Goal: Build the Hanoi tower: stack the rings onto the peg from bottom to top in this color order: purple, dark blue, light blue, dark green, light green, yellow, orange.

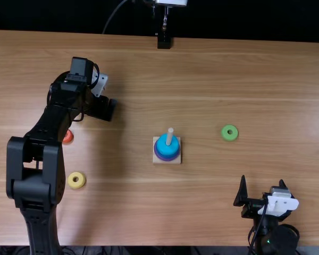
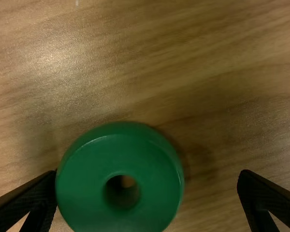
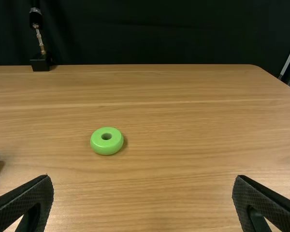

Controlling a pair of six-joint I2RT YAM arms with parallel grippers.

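Fingers on your L gripper (image 2: 147,174) are standing spread over the dark green ring (image 2: 118,162), which is lying flat on the tabletop (image 2: 217,63); one finger is sitting right at its edge, contact unclear, so you aren't pinching it. R gripper (image 3: 142,177) is also sitting w/ fingers spread, nothing btwn them.

Progress: you're working approx. mid-tower. On the wooden base (image 1: 156,159), the light blue ring (image 1: 162,144) is topping the stack around the peg (image 1: 169,137), w/ the purple ring (image 1: 167,158) showing below; dark blue is prob. sitting btwn them, but you can't tell for sure. Dark green is coming next, I'd judge, w/ 3 more waiting after: the light green ring (image 1: 225,133) R of the base, the yellow ring (image 1: 76,186) and the orange ring (image 1: 68,137) over on the L side.

Obstacles: your L arm (image 1: 48,123) is partly covering orange, so you're probably needing it moved for a later pick. A black stand (image 1: 164,41) is standing at the far edge, well away from the tower.
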